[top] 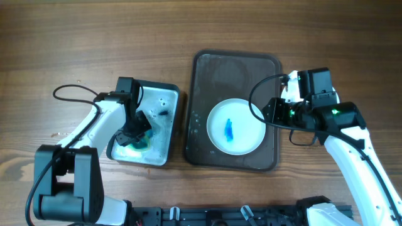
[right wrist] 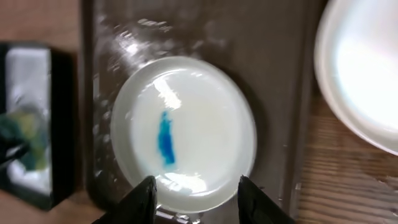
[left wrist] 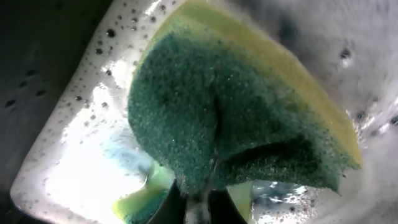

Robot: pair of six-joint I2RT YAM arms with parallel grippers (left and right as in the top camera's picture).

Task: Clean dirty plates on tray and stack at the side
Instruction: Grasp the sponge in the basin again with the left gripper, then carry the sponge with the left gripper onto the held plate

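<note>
A white plate [top: 246, 135] with a blue smear [top: 229, 129] lies on the dark brown tray [top: 235, 72]. In the right wrist view the plate [right wrist: 205, 124] and its smear [right wrist: 165, 138] sit just ahead of my right gripper [right wrist: 198, 196]. That gripper is open, with its fingers well above the plate. In the overhead view the right gripper [top: 271, 113] is at the plate's right edge. My left gripper [left wrist: 199, 208] is shut on a green and yellow sponge [left wrist: 236, 118] inside the soapy basin [top: 160, 103]. The left gripper also shows in the overhead view [top: 135, 134].
A second white plate [right wrist: 367, 68] lies on the wooden table beside the tray [right wrist: 205, 31], at the upper right of the right wrist view. The black-rimmed basin [right wrist: 59, 124] stands left of the tray. Foam and bubbles cover the basin floor [left wrist: 62, 162].
</note>
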